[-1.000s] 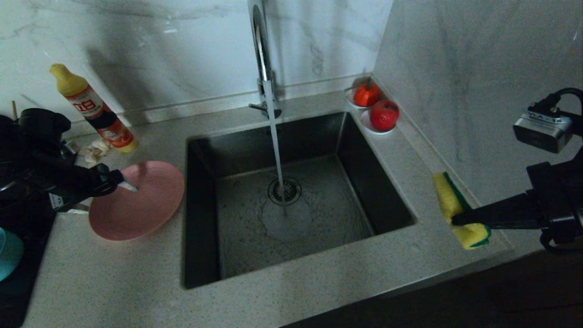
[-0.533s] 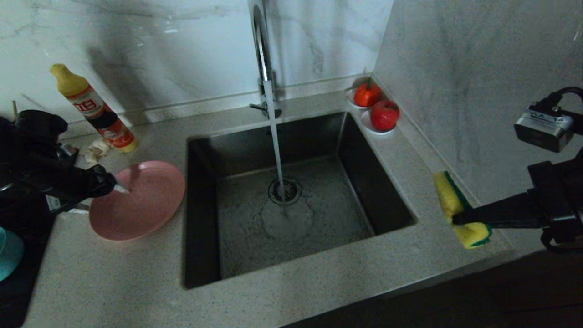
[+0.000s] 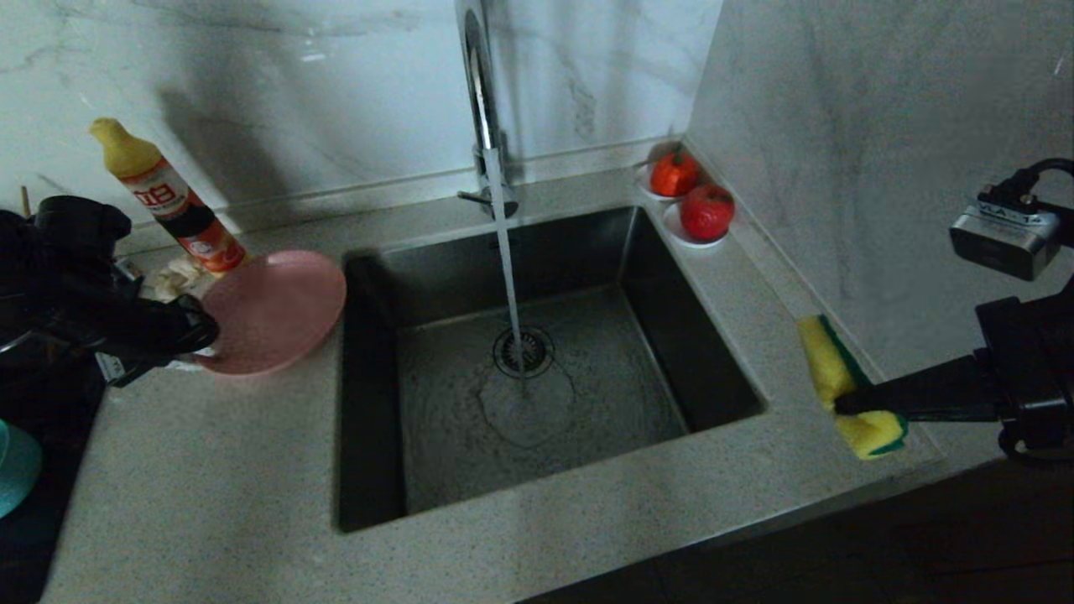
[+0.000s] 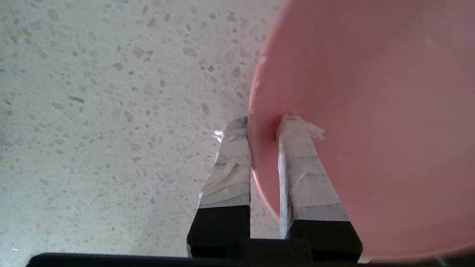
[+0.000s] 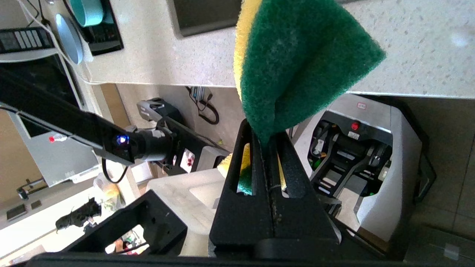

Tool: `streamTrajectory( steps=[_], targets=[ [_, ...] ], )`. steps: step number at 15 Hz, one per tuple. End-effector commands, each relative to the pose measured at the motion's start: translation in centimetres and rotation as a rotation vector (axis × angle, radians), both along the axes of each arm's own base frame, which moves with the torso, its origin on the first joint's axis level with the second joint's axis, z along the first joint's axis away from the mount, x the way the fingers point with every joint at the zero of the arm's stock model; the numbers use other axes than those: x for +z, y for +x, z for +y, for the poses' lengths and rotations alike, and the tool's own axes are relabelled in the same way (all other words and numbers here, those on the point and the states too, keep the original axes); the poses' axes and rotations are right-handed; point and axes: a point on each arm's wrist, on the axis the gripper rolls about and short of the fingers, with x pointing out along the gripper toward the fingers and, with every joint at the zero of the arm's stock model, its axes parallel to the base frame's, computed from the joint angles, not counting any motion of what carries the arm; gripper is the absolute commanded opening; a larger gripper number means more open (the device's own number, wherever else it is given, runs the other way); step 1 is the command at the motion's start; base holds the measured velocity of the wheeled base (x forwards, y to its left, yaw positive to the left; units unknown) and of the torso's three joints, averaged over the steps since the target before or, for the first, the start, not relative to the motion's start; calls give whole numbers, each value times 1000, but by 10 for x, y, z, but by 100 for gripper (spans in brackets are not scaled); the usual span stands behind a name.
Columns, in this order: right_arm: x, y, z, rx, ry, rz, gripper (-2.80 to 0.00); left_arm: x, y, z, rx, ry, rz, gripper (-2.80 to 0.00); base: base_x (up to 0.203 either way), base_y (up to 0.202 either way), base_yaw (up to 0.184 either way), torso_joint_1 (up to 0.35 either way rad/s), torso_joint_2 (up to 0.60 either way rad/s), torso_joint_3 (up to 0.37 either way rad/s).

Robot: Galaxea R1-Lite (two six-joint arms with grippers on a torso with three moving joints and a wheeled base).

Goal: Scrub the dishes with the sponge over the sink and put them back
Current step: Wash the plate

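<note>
- Left gripper (image 4: 263,129) pinches the rim of the pink plate (image 3: 273,310), tilted up off the counter (image 3: 210,503) beside the sink (image 3: 537,369); a thin edge hold could let the plate slip or swing.
- Right gripper (image 3: 843,405), pressed together on the sponge (image 3: 826,369), hangs over the counter's right side; the sponge bends in the pinch.
- Speckled stone counter, marble walls; the tap (image 3: 480,92) runs, so splashes could make the plate slick.
- Teal bowl (image 3: 17,466) sits to the left of the left gripper.

Left gripper (image 4: 263,124) clamped on rim of pink plate (image 4: 371,129), one taped finger (image 4: 230,167) outside, other inside. Plate lifted, tilted over speckled countertop (image 4: 111,111).
</note>
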Motion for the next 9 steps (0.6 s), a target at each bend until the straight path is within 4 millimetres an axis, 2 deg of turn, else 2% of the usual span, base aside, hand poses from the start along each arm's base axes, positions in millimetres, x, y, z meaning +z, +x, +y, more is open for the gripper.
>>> streamTrajectory(
  steps=[1,3,5,9],
  targets=[
    [-1,-1,0,1,1,7,-280,-7,1,1,4,-6,27,-280,0,0,0,0,0,0],
    [0,-1,0,1,3,3,-280,-6,1,1,5,-5,20,-280,0,0,0,0,0,0],
    [1,-2,0,3,3,1,-280,5,-3,1,3,-8,-14,-280,0,0,0,0,0,0],
    [1,-4,-1,2,7,1,-280,50,-32,-12,-60,-38,-141,-280,0,0,0,0,0,0]
  ],
)
